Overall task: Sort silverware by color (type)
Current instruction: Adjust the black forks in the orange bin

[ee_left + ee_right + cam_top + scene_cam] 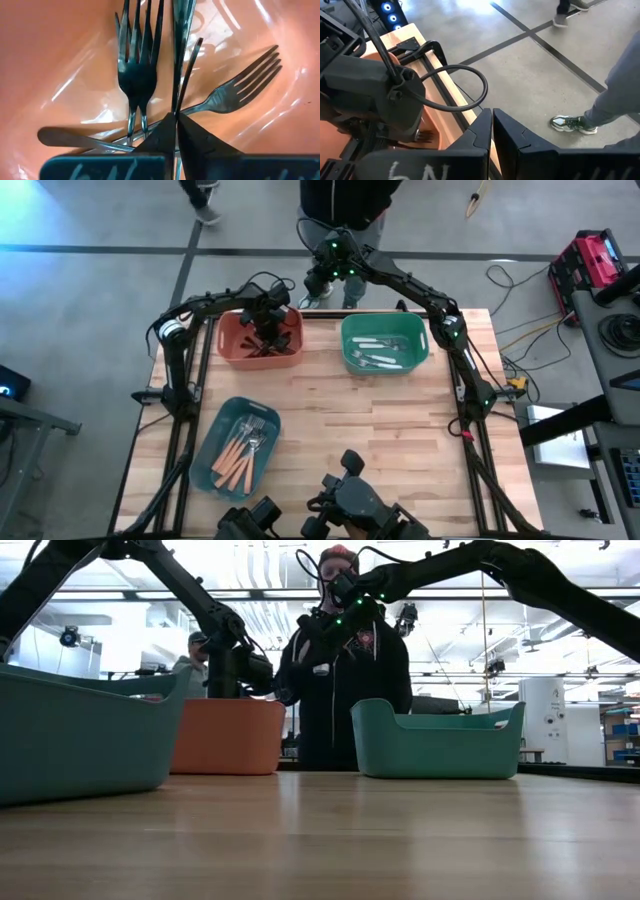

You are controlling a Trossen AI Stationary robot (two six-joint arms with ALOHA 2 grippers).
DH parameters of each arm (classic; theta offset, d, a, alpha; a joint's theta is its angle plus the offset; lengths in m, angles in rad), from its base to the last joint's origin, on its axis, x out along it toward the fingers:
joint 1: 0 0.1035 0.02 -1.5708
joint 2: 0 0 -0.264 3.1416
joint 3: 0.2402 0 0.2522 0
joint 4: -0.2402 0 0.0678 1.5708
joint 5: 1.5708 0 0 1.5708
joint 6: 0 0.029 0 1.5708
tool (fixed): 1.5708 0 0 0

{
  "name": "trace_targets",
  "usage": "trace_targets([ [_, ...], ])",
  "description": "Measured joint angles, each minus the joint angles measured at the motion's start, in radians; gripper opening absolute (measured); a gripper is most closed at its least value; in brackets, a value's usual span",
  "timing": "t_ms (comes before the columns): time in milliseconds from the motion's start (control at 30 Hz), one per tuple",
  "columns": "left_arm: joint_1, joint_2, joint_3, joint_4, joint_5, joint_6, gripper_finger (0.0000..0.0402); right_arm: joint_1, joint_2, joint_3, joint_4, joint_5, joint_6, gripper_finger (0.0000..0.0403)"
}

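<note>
Left gripper (176,131): inside the orange plastic bin (229,340), clenched on a thin black utensil handle (186,75) amid crossed black forks (137,55). Right gripper (492,125): shut, empty, beyond the table's far edge. Risk: tangled neighbours probably lifting along, or the slim handle slipping.

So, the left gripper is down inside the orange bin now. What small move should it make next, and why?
Probably a slow, straight lift. The left gripper is shut inside the orange bin, and its tips seem pinched on a thin black utensil lying among other black forks. Rising gently would show whether that one piece comes free without dragging its neighbours. The right gripper waits shut beyond the table's far edge.
</note>
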Motion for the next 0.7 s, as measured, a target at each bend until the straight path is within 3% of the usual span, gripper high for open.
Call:
trace_targets([
  [700,0.0,-0.034,0.001,-0.038,-0.001,0.077,0.0,0.0,0.0,0.0,-0.006,0.0,0.0,0.0009],
])
